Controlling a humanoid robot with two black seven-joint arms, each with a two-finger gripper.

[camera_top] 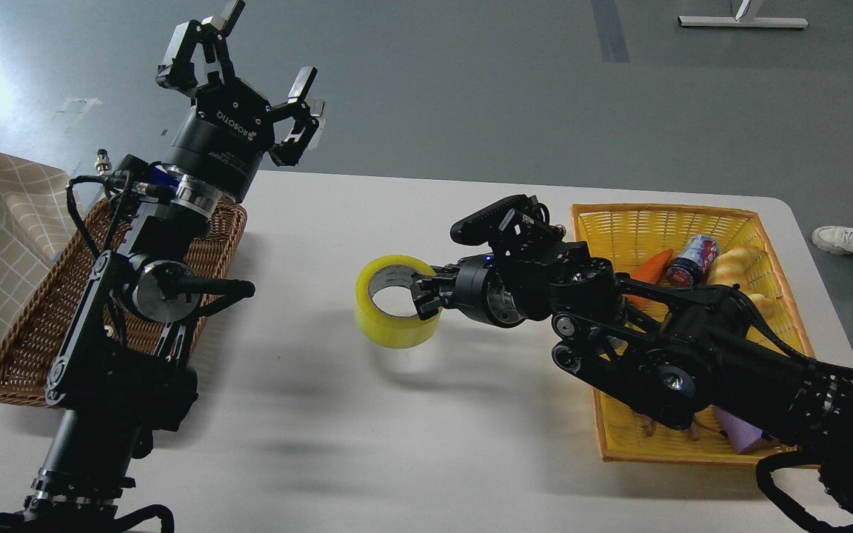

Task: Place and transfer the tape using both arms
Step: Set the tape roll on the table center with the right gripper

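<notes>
The yellow tape roll with a grey-white core is near the middle of the white table, low over or touching the top. My right gripper is shut on the roll's right wall, one finger inside the core. My right arm reaches in from the right, over the yellow basket. My left gripper is open and empty, raised high above the far left of the table, over the wicker tray's far end.
A brown wicker tray lies at the left under my left arm. A yellow basket at the right holds a carrot, a can, bread and a purple block, partly hidden by my right arm.
</notes>
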